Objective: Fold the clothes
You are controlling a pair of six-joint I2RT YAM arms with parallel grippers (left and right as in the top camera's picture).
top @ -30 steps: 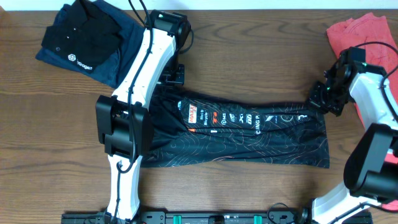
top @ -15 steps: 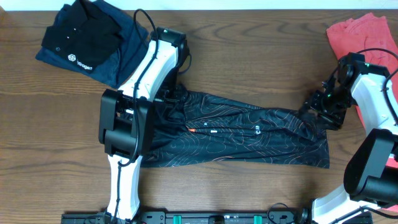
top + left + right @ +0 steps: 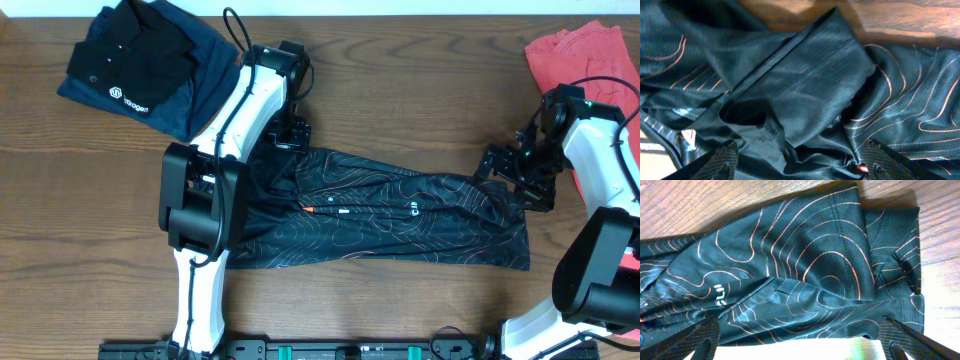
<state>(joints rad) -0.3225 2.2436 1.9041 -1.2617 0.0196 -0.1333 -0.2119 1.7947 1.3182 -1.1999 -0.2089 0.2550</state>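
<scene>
your jersey lies across the middle of the table, folded into a long dark band that runs left to right. its left end goes under your left arm and its right end reaches your right gripper. the orange-white contour lines face up, and a short row of small marks sits along the middle crease.

your left gripper hangs over the jersey's upper left end. in the left wrist view its fingers are spread wide to either side of a rumpled, hemmed flap. the flap lies loose below them and nothing is pinched.

your right gripper is at the upper right corner of the jersey. in the right wrist view its fingers are also spread wide. the corner with its stitched hems lies flat on the wood between and beyond them, and it is not gripped.

a black polo with a white logo sits at the far left corner, well apart from the jersey. a coral garment sits at the far right corner, just behind your right arm.
</scene>
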